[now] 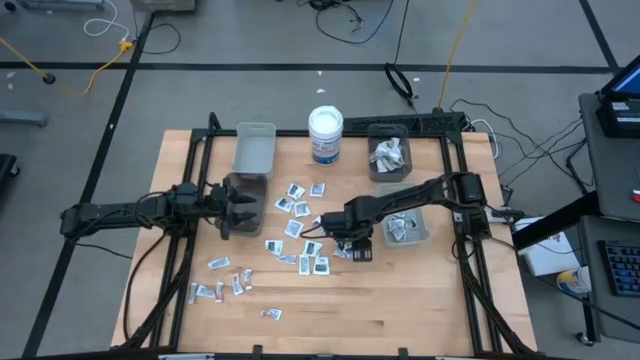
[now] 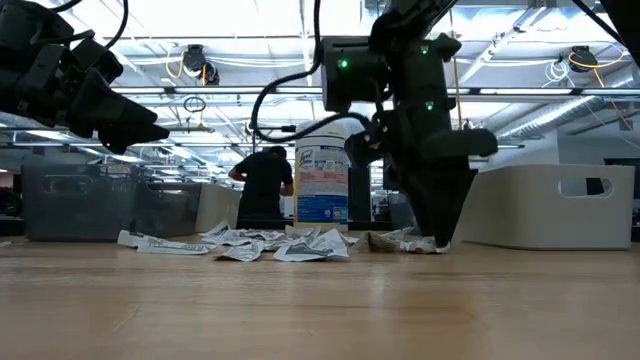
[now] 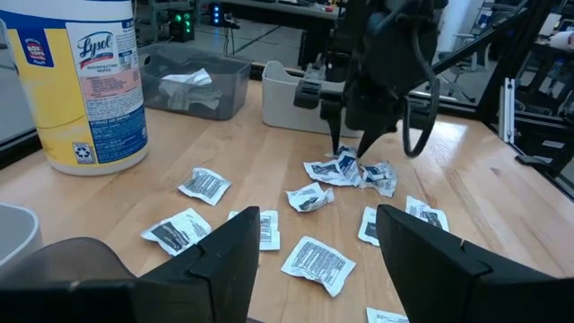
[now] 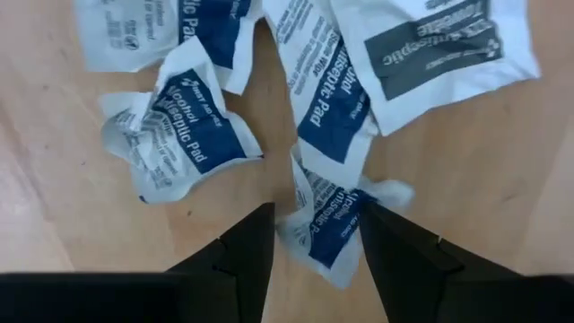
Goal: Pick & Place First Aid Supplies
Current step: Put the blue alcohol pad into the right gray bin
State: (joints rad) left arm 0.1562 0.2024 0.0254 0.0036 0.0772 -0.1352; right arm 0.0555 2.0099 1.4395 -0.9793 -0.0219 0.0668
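While the first aid supplies [image 1: 300, 225] are lying scattered across the middle of the wooden table [image 1: 400, 300], one crumpled blue-printed packet [image 4: 327, 220] is sitting between the parted fingers of the right gripper [image 4: 314, 238], not yet pinched. The left gripper [image 1: 225, 210] is hovering open beside a grey bin [image 1: 254, 148].

The scattered flat white first aid packets [image 1: 296, 205] lie on the middle of the wooden surface [image 1: 400, 300]. Just behind them stands the round white wipes tub [image 1: 325, 135], between two grey plastic bins [image 1: 254, 148]. The right tool [image 1: 359, 252] is low over the packets; the left tool [image 1: 246, 207] is left of them.
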